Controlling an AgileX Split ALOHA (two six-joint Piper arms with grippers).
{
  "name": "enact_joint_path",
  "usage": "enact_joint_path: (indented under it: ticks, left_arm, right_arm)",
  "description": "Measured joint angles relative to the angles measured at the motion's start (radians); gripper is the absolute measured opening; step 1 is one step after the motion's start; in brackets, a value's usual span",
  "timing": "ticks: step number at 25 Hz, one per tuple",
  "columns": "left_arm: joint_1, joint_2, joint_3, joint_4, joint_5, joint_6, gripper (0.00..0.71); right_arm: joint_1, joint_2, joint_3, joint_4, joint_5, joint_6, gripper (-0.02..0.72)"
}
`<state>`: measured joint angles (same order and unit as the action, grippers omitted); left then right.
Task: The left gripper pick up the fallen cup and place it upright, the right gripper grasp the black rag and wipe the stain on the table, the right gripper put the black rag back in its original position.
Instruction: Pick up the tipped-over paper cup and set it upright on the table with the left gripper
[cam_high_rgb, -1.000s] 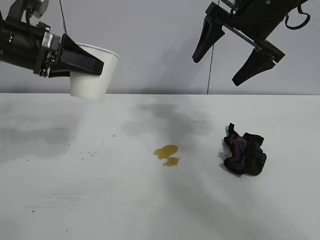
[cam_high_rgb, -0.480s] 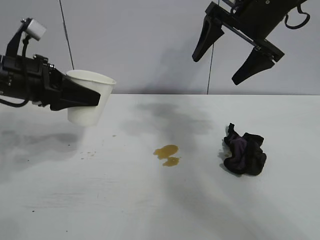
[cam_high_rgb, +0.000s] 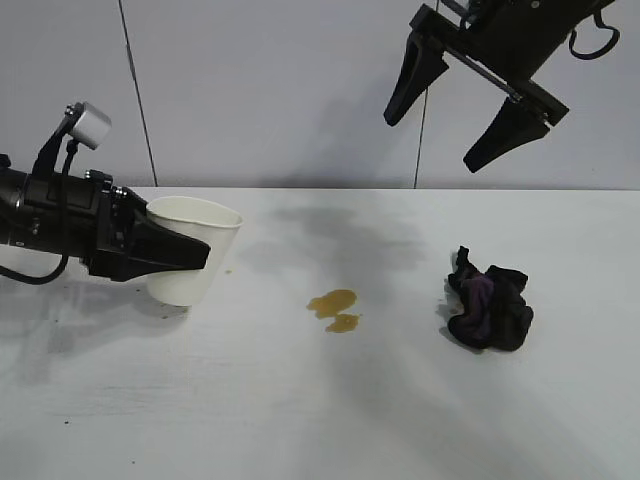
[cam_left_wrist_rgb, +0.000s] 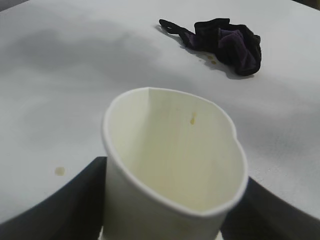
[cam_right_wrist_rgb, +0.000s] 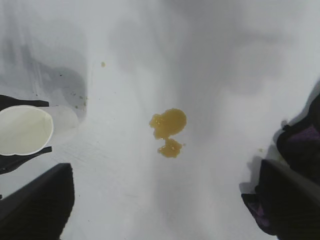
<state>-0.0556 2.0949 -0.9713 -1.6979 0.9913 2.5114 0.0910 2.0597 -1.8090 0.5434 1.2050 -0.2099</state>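
My left gripper (cam_high_rgb: 198, 256) is shut on the white paper cup (cam_high_rgb: 190, 262), one black finger on each side of its wall. The cup stands upright, mouth up, low over the table (cam_high_rgb: 300, 400) at the left; I cannot tell whether its base touches. In the left wrist view the cup (cam_left_wrist_rgb: 175, 160) fills the foreground and its rim is squeezed slightly oval. The yellowish-brown stain (cam_high_rgb: 335, 308) lies at mid-table. The black rag (cam_high_rgb: 490, 305) with purple folds lies to the stain's right. My right gripper (cam_high_rgb: 435, 138) hangs open high above the stain and the rag, holding nothing.
A grey wall runs behind the table. A tiny brown drop (cam_high_rgb: 228, 270) sits on the table just right of the cup. In the right wrist view the stain (cam_right_wrist_rgb: 168, 130) lies between the cup (cam_right_wrist_rgb: 22, 130) and the rag (cam_right_wrist_rgb: 302, 145).
The left gripper has come down with the cup from well above the table to nearer it and shifted slightly right. The right arm has not moved.
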Motion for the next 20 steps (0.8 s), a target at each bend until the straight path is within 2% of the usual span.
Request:
enact_joint_path:
  ticks: [10, 20]
  left_arm:
    - [0.0, 0.041, -0.008, -0.001, 0.0, 0.088, 0.424]
    - [0.0, 0.102, -0.083, -0.002, 0.019, 0.09, 0.424]
  right_arm:
    - [0.0, 0.0, 0.0, 0.0, 0.003, 0.0, 0.694]
    - [0.0, 0.0, 0.0, 0.0, 0.007, 0.0, 0.694]
